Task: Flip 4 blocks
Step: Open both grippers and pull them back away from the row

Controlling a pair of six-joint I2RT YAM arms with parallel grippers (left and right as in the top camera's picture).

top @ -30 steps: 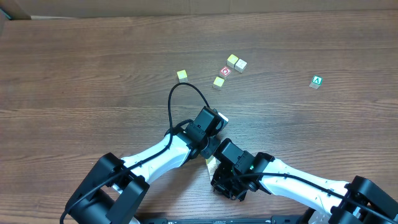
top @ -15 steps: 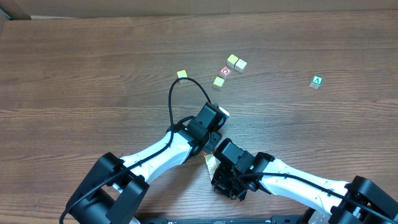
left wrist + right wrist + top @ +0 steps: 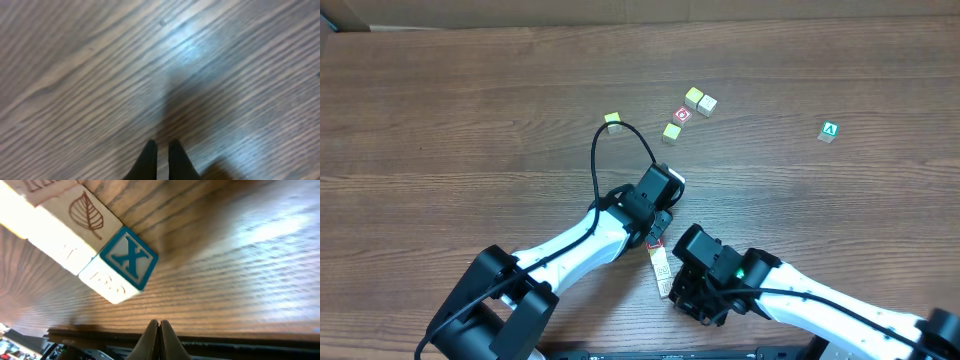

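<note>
Blocks: blocks (image 3: 661,265) lie in a short line on the desk (image 3: 470,120), between the two arms, one end close under the left wrist and the other beside the right wrist.
Row, close up: in the right wrist view the row's faces touch; an X block (image 3: 129,260) with a blue letter on a blue-edged face sits at the end, and next to it is a leaf block (image 3: 82,217) (cream, with a thin brown leaf drawn on it).
X block side: cream with faint print, too pale to read.
Left claw: left claw (image 3: 160,146) is clenched with only a thin slit between its dark fingers, holding nothing, over bare, blurred wood grain.
Right claw: right claw (image 3: 159,325) is clenched tip to tip and empty, near the X block but apart from it.
Other cubes: red O cube (image 3: 682,114) sits in a loose cluster farther up the desk, well apart from the row.
Far right: green A cube (image 3: 829,131) stands alone.
</note>
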